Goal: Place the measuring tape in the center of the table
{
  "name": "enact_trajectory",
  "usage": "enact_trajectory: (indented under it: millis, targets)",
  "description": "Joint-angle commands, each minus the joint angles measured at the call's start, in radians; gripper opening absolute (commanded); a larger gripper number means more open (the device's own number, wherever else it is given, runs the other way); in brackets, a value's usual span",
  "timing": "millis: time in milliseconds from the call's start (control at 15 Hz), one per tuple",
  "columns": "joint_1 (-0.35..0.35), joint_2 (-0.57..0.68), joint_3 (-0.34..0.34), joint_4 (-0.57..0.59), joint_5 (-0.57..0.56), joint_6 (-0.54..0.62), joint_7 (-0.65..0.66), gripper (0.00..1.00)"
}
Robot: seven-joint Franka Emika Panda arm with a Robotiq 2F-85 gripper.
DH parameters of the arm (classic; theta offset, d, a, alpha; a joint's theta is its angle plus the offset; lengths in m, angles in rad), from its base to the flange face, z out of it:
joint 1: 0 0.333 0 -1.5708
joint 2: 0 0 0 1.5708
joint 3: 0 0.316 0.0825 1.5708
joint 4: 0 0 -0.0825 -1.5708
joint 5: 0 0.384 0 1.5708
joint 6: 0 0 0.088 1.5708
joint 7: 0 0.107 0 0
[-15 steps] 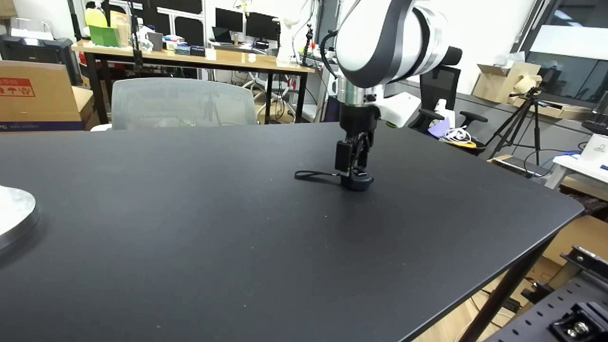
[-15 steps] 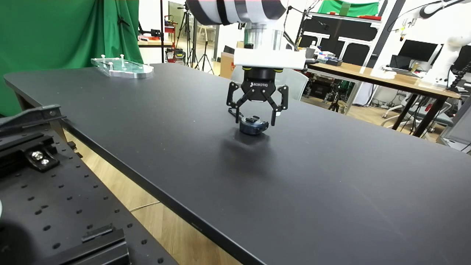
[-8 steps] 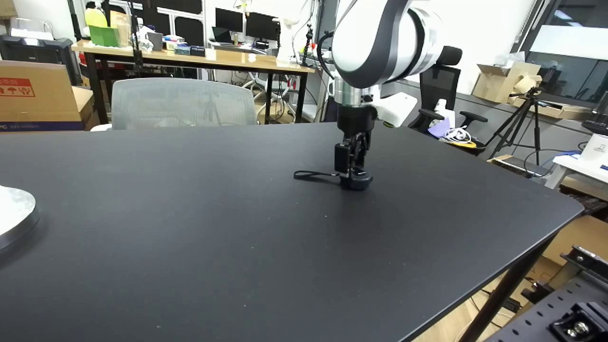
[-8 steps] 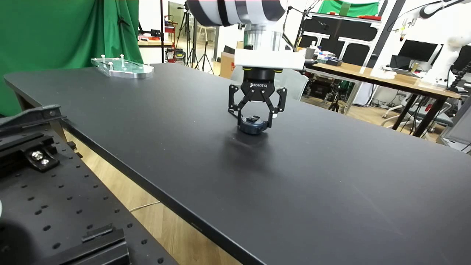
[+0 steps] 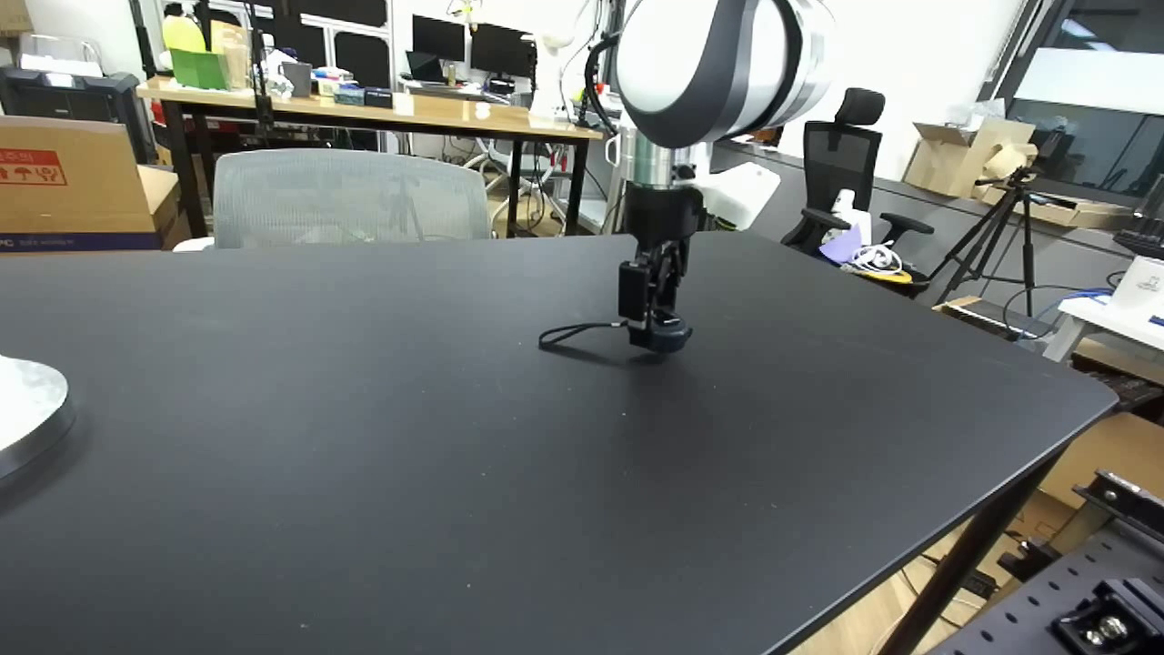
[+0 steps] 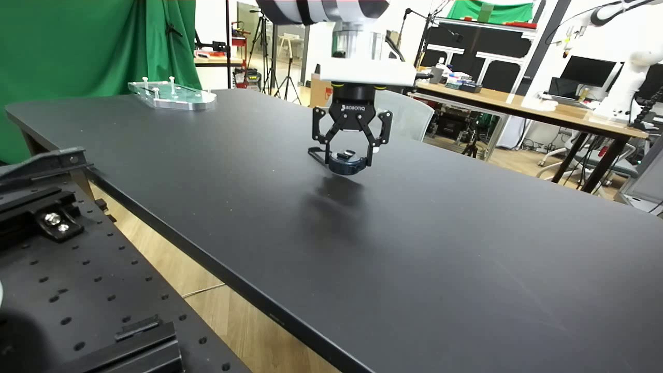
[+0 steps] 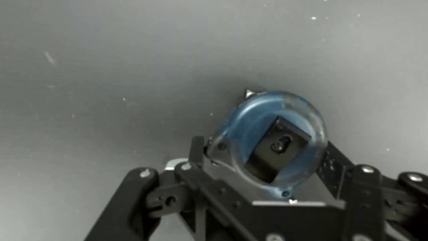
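Note:
The measuring tape (image 5: 662, 337) is a small round dark case with a looped strap (image 5: 566, 333). In the wrist view, the tape (image 7: 255, 124) shows a blue face with a dark clip on top. My gripper (image 6: 349, 158) is shut on it, one finger against each side, in both exterior views. The tape (image 6: 346, 164) hangs just above the black table (image 6: 445, 259), with a shadow below it. The strap trails off to one side, behind a finger in an exterior view (image 6: 317, 153). The wrist view shows the fingers (image 7: 196, 150) on both sides of the case.
A round white plate (image 5: 32, 409) sits at the table's edge of view. A clear plate with pegs (image 6: 178, 99) lies at the table's far end. A grey chair (image 5: 355, 196) stands behind the table. A black perforated plate (image 6: 103, 280) lies beside the table's edge.
The gripper fingers have closed from open onto the measuring tape. The gripper has then risen with the tape off the table and moved a little left in both exterior views.

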Motion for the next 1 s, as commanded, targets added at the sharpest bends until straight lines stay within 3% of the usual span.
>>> enact_trajectory:
  millis: [0,467,933]
  targets:
    - [-0.004,-0.104,0.053,-0.057,0.025,-0.020,-0.010,0.57]
    - [0.040,-0.086,0.119,-0.023,0.049,-0.094,-0.002,0.57]
    - [0.079,-0.037,0.113,-0.008,0.022,-0.114,0.018,0.57]
